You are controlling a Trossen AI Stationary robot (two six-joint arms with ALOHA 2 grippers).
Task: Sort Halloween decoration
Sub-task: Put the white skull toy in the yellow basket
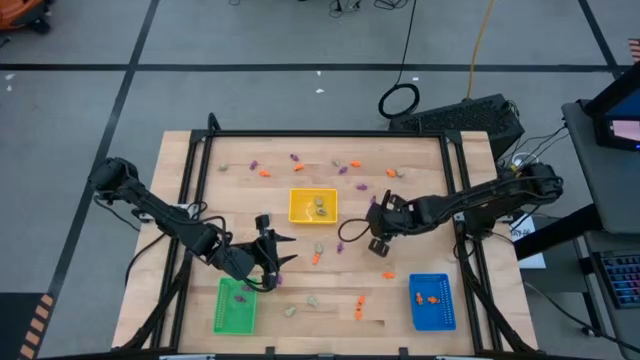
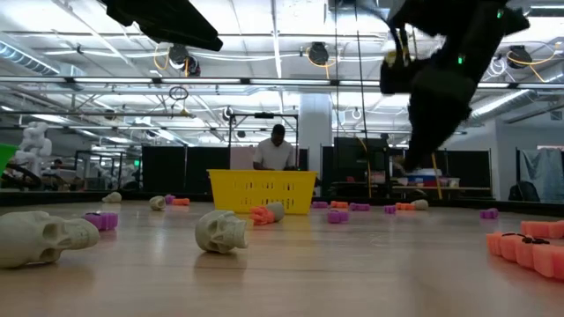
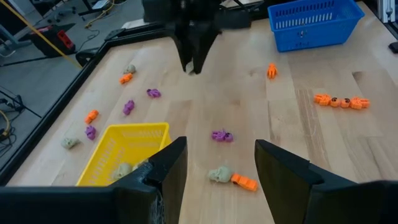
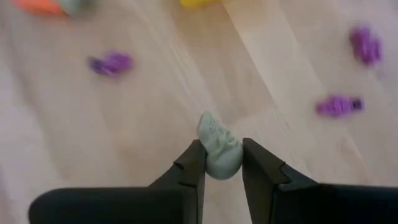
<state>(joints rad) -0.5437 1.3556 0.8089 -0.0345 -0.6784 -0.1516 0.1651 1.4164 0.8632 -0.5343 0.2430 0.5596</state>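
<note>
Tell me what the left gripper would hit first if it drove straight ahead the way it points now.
Judging by its wrist view, the left gripper, open and empty, would probably first meet the pale skull and orange piece just ahead, then the purple trinket. Depth is uncertain.

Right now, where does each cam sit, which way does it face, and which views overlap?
High: overhead, straight down on the table; both arms, left tool, right tool.
Low: table height, level toward the room; both arms overhead, a person behind the yellow tray.
Left wrist: looks across the table; own open fingers.
Right wrist: looks down; fingers hold a pale skull.
Shared: high, low and left wrist see the yellow tray.
</note>
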